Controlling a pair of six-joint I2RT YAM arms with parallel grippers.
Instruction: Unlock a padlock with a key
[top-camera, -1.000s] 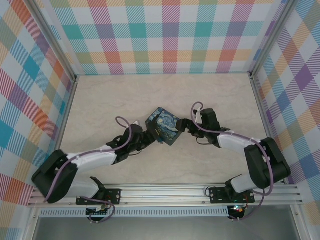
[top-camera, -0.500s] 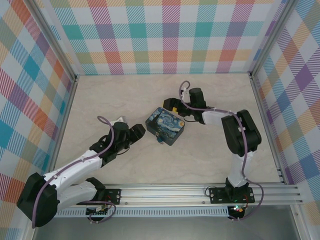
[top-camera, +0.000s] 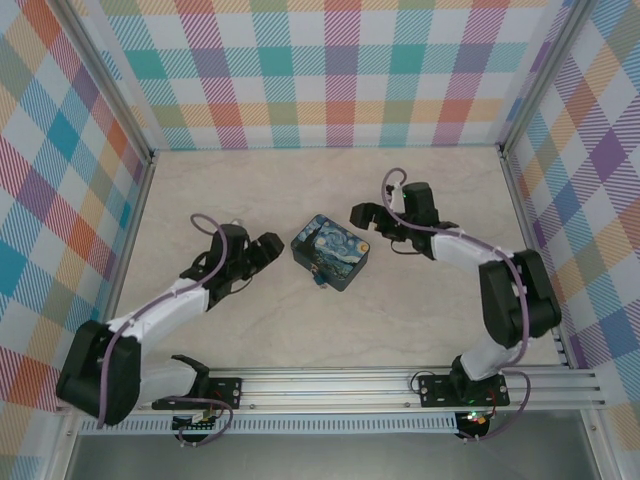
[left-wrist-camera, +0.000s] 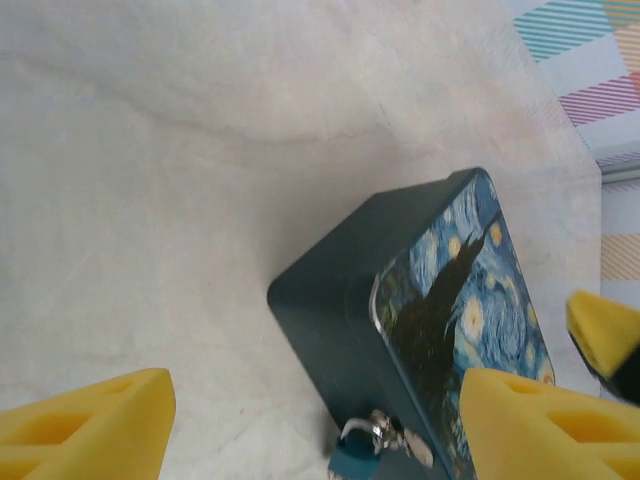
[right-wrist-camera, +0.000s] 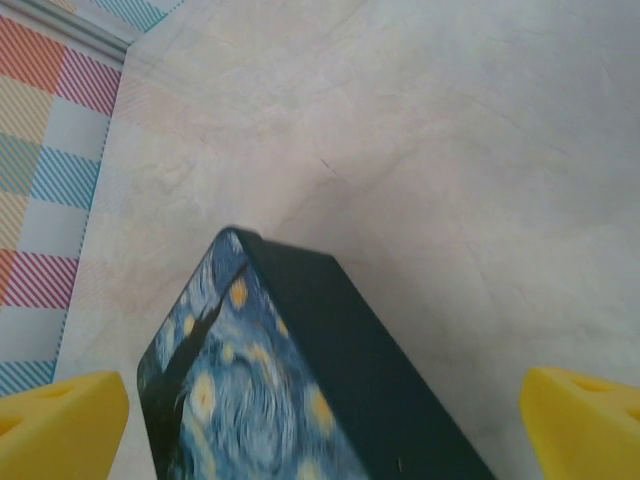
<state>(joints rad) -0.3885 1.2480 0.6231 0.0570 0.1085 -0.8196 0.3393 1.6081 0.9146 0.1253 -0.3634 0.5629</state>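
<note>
Both of your claws stand wide open and empty over the marbled table (top-camera: 230, 190), one on either side of the blue swirl-painted box (top-camera: 333, 252).

From above, your left gripper (top-camera: 266, 247) sits just off the box's left corner, near it but with a sliver of tabletop between. Through the left wrist camera, the left gripper (left-wrist-camera: 310, 425) has its yellow fingertips (left-wrist-camera: 85, 420) spread to the two lower corners of the picture. The box (left-wrist-camera: 420, 290) lies ahead of them, lid tilted toward the right-hand tip. Nothing is pinched between the pads and neither pad touches the box.

Your right gripper (top-camera: 358, 214) hangs by the box's far right corner, close to it, and no contact can be made out. Seen from the right wrist, the right gripper (right-wrist-camera: 322, 420) is spread even wider, one yellow tip at each lower edge of the picture. The box (right-wrist-camera: 300, 370) rises between and beyond them, one corner pointing away across the bare table (right-wrist-camera: 450, 150). It holds nothing.

The padlock (left-wrist-camera: 385, 433) is where your attention belongs. It is a small blue body with a glinting metal shackle, hanging at the box's near edge, on the side facing the arm bases. It is too small and blurred to tell whether the key is in it. Plaid walls (top-camera: 340, 70) close in the table on three sides.
</note>
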